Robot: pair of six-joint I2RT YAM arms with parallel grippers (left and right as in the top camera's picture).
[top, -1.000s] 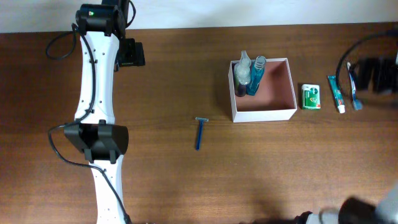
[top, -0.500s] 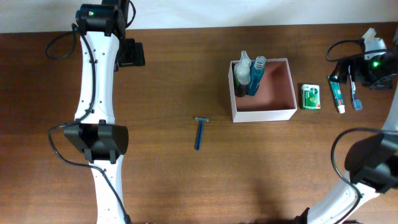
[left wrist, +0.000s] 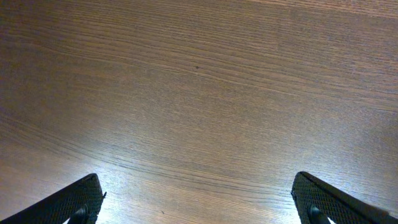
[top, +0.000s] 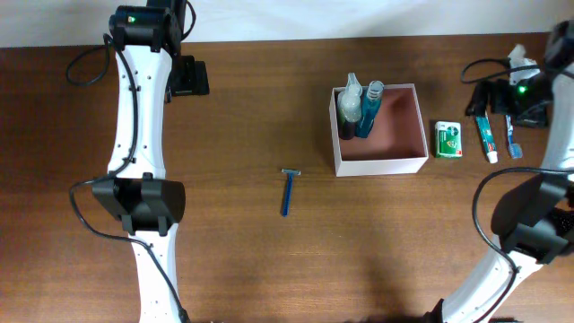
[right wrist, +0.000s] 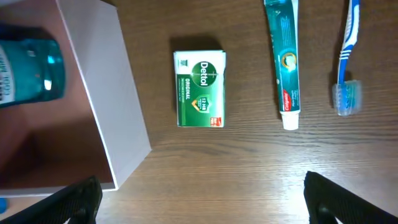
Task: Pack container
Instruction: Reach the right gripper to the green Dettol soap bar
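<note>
so the container (top: pixel 380 165) sits right of centre on the wood-grain table (top: pixel 233 269). it's a square open-top box with thin white walls and a matte reddish-brown floor. two bottles already stand upright in its far-left corner, a clear bottle (top: pixel 348 109) with dark stuff at the bottom and a see-through teal bottle (top: pixel 369 108). they're tucked side by side, i'd guess to leave floor space for the flat stuff.

not in yet: a green cardboard soap box (right wrist: pixel 199 89) lies flat just beside the container's right wall. next to it a teal toothpaste tube (right wrist: pixel 284 62) and a blue toothbrush (right wrist: pixel 348 56) lie parallel. it's a neat row, probably laid out so each can be pinched from above. a blue razor (top: pixel 288 190) lies alone, well to the left of the box.

the right gripper (right wrist: pixel 200 198) hovers over that row with its jaws spread wide and nothing between them. looks to me like it's lining up on the soap. the left gripper (left wrist: pixel 199 198) sits over bare table far off to the left, jaws wide too and empty.
</note>
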